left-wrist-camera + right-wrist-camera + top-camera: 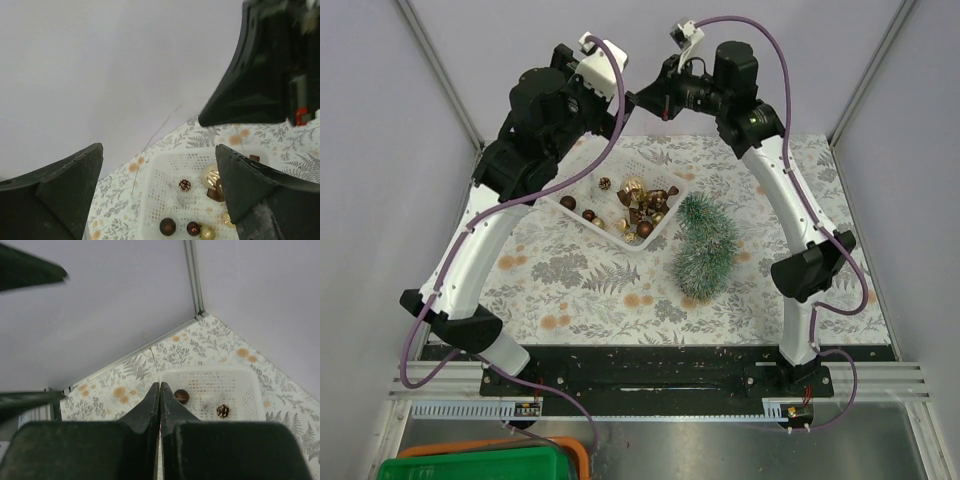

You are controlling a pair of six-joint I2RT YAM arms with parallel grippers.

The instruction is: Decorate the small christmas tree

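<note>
The left claw (pixel 159 167) hangs spread wide, high above the white basket (pixel 160 175) of ornaments at the far side of the bench (pixel 570 290). The right claw (pixel 160 389) is pressed together, level with it and close by. The small christmas tree (pixel 705 250) sits just beside the basket's right corner, mid-bench. Pale walls (pixel 380 150) hem the left, right and far edges.

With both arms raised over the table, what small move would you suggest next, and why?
I would probably lower the left fingers toward the basket. They stand wide open above the ornaments, while the right fingers are shut on a thin thread, and the tree beside the basket looks bare.
</note>
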